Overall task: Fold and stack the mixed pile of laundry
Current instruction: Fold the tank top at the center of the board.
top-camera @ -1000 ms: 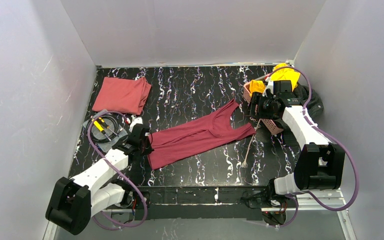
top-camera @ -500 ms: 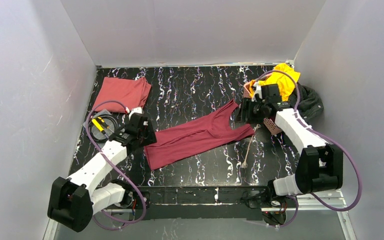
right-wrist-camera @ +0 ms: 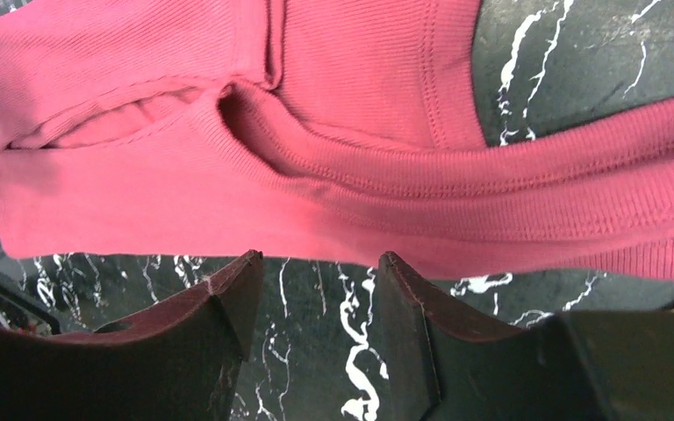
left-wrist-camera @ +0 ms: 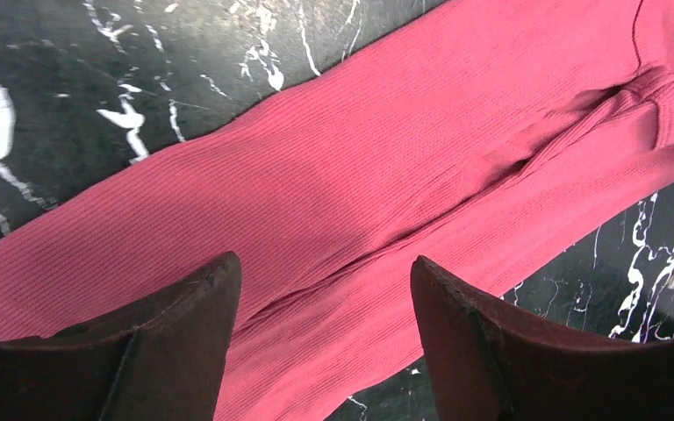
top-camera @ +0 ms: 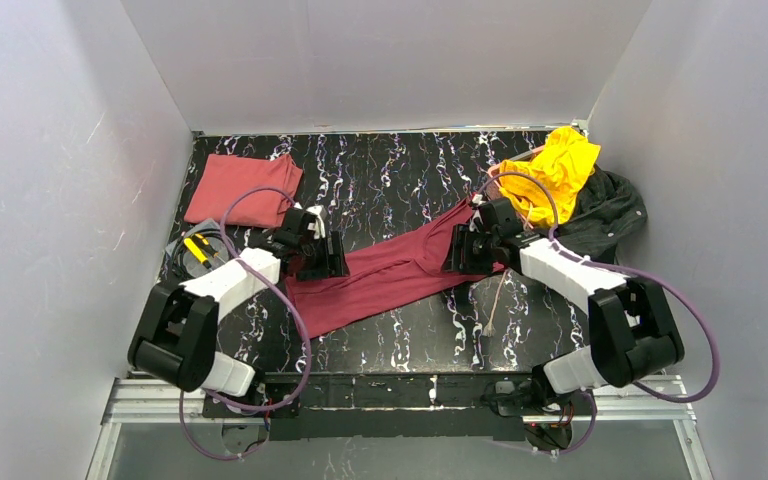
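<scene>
A dark maroon tank top (top-camera: pixel 390 272) lies spread diagonally across the middle of the table. My left gripper (top-camera: pixel 340 260) hovers over its lower half, open, with ribbed maroon cloth (left-wrist-camera: pixel 386 175) below and nothing between the fingers (left-wrist-camera: pixel 202 307). My right gripper (top-camera: pixel 453 254) is open at the strap end, its fingertips (right-wrist-camera: pixel 247 267) over bare table just short of the garment's edge (right-wrist-camera: pixel 316 219). A folded salmon-red garment (top-camera: pixel 245 188) rests at the back left. A bright yellow garment (top-camera: pixel 557 168) lies heaped on a charcoal-black one (top-camera: pixel 612 210) at the back right.
A thin cream cord (top-camera: pixel 495 298) trails on the table right of the tank top, near the right arm. A grey pouch with yellow-handled tools (top-camera: pixel 200 255) sits by the left wall. White walls close in the black marbled table (top-camera: pixel 390 170) on three sides.
The left gripper opened, releasing the maroon hem, and swung right over the garment. The right arm moved left from the back-right heap to the strap end, its jaws narrowing a little.
</scene>
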Robot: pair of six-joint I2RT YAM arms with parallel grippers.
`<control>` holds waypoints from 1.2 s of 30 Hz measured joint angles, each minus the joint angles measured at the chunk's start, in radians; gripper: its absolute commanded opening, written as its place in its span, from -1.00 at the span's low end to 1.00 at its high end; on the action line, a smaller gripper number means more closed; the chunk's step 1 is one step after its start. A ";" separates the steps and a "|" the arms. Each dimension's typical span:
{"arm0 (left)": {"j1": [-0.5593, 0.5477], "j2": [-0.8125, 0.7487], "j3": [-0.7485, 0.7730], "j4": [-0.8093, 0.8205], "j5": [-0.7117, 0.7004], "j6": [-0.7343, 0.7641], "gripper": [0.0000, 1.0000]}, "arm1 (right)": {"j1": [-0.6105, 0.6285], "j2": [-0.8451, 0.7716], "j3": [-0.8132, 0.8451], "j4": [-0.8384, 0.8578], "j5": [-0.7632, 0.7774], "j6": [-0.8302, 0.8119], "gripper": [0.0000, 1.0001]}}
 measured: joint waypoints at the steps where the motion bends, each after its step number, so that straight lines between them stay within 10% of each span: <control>1: 0.000 0.023 0.000 0.012 0.018 -0.001 0.38 | 0.000 0.014 0.000 0.011 0.004 0.001 0.17; 17: 0.007 -0.035 -0.192 0.213 0.101 -0.118 0.39 | 0.004 0.193 0.039 0.100 0.080 -0.069 0.20; 36: -0.187 -0.419 -0.475 0.203 0.182 -0.323 0.40 | 0.010 0.618 0.517 0.200 0.023 -0.354 0.34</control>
